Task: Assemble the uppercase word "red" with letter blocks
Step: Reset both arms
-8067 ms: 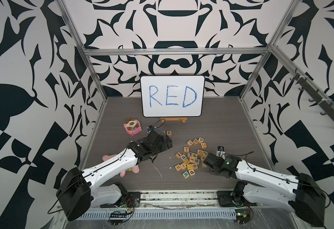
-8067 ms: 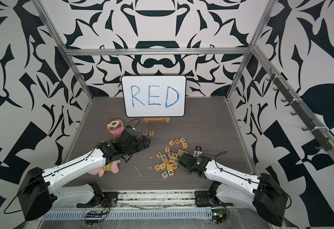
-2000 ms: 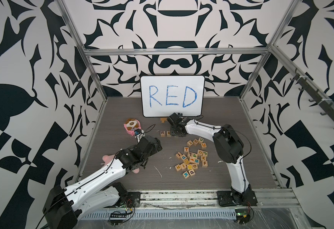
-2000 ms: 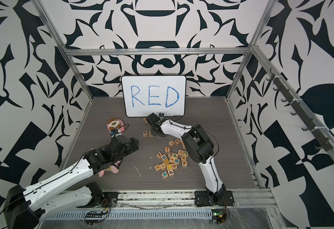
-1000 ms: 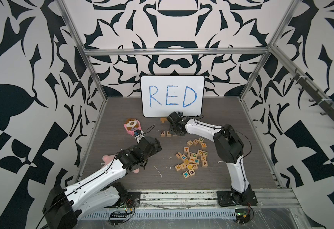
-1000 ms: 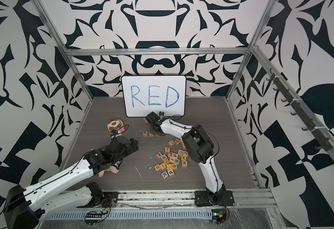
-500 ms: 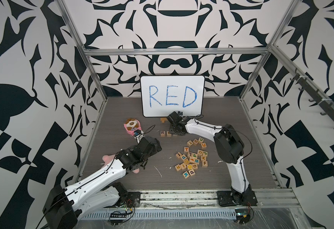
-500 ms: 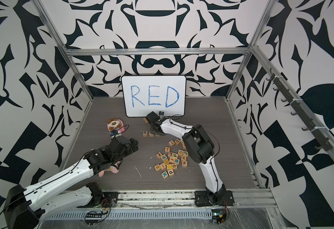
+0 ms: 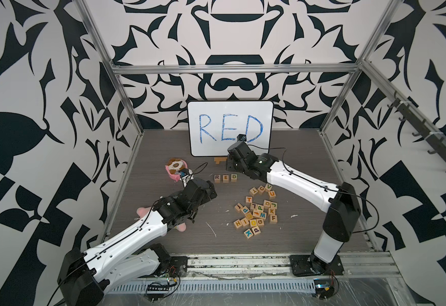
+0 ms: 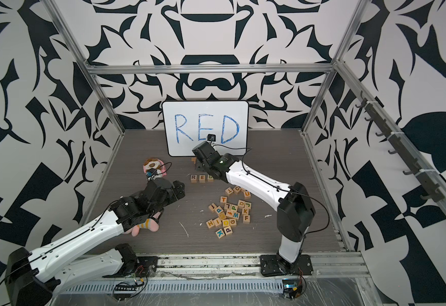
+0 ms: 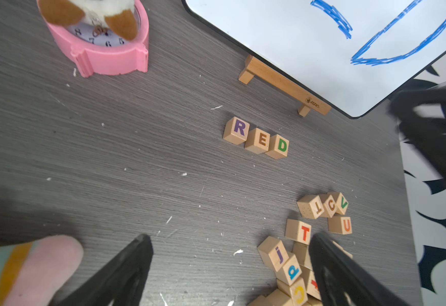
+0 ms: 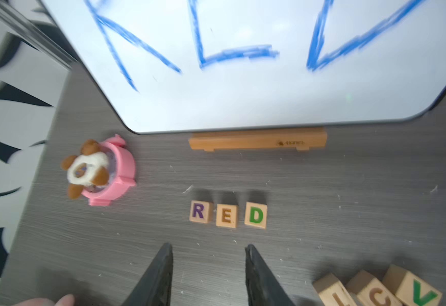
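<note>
Wooden cubes spell the word "red" (image 9: 225, 177) in a row, at 11 o'clock from the spare letter blocks (image 9: 259, 209). The left pincer (image 11: 230, 237) is wide open and the right pincer (image 12: 208, 245) is half open; both hold nothing. Lift away high so no cube gets bumped.

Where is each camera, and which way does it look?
Both top views: high above the arms' bases, looking down at left arm, right arm, whiteboard, RED blocks.
Left wrist: on left arm, past its open jaws toward RED blocks, pink clock.
Right wrist: on right arm, between its open jaws toward RED blocks, whiteboard.
Shared: all see RED blocks.
</note>
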Controlling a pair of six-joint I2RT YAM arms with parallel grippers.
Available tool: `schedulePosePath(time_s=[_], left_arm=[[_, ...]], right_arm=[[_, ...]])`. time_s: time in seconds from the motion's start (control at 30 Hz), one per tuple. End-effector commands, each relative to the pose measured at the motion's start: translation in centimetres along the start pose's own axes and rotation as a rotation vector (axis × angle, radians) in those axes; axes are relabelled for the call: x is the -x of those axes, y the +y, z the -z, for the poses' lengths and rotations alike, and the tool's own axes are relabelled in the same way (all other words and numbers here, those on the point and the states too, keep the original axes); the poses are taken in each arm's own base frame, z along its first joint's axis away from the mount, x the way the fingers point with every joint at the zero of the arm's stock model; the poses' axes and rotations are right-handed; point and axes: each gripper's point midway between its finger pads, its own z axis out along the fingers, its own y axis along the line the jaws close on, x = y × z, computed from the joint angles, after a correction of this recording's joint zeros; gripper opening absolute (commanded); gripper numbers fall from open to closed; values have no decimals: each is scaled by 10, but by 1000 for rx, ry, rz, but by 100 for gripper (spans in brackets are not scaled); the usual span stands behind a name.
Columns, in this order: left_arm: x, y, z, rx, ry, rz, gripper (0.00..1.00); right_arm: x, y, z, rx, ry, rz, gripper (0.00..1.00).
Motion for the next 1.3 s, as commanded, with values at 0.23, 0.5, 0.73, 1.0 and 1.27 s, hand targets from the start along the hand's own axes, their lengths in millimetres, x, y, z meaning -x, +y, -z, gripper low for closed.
schedulePosePath(time_s=[0.23, 0.5, 0.73, 1.0, 1.27], left_arm=[[40, -16, 17, -1, -135, -108, 99], [76, -21, 25, 29, -322, -206, 99], [107, -16, 28, 113, -512, -297, 100], [156, 56, 6, 279, -573, -186, 100], [182, 133, -6, 542, -632, -238, 99]], right_arm=[[37, -42, 91, -5, -288, 81, 50], [44, -85, 138, -29, -505, 71, 62], [39, -117, 160, -96, -699, 203, 68], [31, -158, 148, -294, -769, 253, 78], [23, -219, 121, -442, -742, 241, 92]])
